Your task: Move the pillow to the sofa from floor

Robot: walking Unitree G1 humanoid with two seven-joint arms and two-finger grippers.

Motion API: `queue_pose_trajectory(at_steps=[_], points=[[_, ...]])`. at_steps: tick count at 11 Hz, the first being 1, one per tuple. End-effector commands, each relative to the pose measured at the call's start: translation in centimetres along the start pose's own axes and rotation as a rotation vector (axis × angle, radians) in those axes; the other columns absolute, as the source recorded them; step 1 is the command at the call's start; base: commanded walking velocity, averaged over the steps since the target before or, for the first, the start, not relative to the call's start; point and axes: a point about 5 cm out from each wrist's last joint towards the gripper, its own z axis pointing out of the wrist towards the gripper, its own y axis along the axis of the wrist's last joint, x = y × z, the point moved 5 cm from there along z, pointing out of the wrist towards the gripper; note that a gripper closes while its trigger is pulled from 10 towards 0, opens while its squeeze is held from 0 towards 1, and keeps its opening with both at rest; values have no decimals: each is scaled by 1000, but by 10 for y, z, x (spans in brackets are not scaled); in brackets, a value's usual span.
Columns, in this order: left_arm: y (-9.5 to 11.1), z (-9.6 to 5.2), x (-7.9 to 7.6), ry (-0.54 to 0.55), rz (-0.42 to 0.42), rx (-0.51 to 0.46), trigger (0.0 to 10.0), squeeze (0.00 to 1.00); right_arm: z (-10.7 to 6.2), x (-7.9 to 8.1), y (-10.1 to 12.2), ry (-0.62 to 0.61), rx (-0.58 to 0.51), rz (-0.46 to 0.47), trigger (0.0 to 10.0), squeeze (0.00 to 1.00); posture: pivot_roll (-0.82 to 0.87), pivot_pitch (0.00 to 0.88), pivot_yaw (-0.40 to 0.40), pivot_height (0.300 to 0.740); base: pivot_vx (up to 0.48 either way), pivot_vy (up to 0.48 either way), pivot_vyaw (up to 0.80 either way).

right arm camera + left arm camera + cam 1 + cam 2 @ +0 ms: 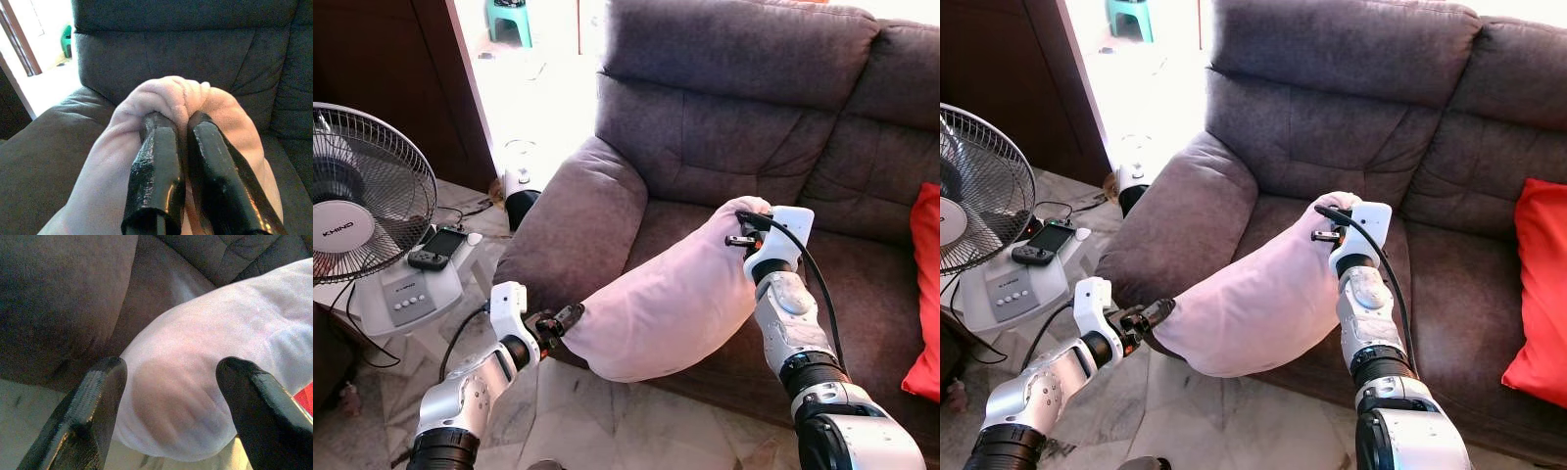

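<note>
A pale pink pillow [666,304] hangs slantwise in front of the grey sofa [724,147], its upper end over the seat cushion and its lower end off the floor beside the armrest [578,215]. My right gripper [741,227] is shut on a bunched fold of the pillow's upper corner [166,98]. My left gripper [566,318] is at the pillow's lower end. In the left wrist view its fingers [98,391] stand wide apart, with the pillow's rounded end [205,382] bulging just past the tips.
A standing fan [352,206] with a handheld device [435,250] on its base is at my left. A red cushion [925,294] lies on the sofa's right side. A small white appliance [519,186] sits by the armrest. Pale tiled floor [607,411] is below.
</note>
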Motion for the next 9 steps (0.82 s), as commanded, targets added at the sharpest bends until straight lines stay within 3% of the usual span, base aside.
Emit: queue_pose_trajectory(at_steps=[1, 5, 8, 9], points=[[-10, 0, 1, -3, -17, 38, 10000, 0, -2, -2, -8, -7, 30, 2, 10000, 0, 111, 43, -49, 740, 0, 0, 0], [-18, 8, -3, -2, -42, 78, 10000, 0, -2, -3, -7, -10, 27, 2, 10000, 0, 104, 77, -50, 740, 0, 0, 0], [-26, 10, 4, 32, -44, 120, 10000, 0, -2, -5, -7, -18, 27, 3, 10000, 0, 96, 93, -49, 740, 0, 0, 0], [-34, 12, 7, 54, -29, 175, 10000, 0, -2, -5, -6, -17, 25, 3, 10000, 0, 93, 95, -48, 740, 0, 0, 0]])
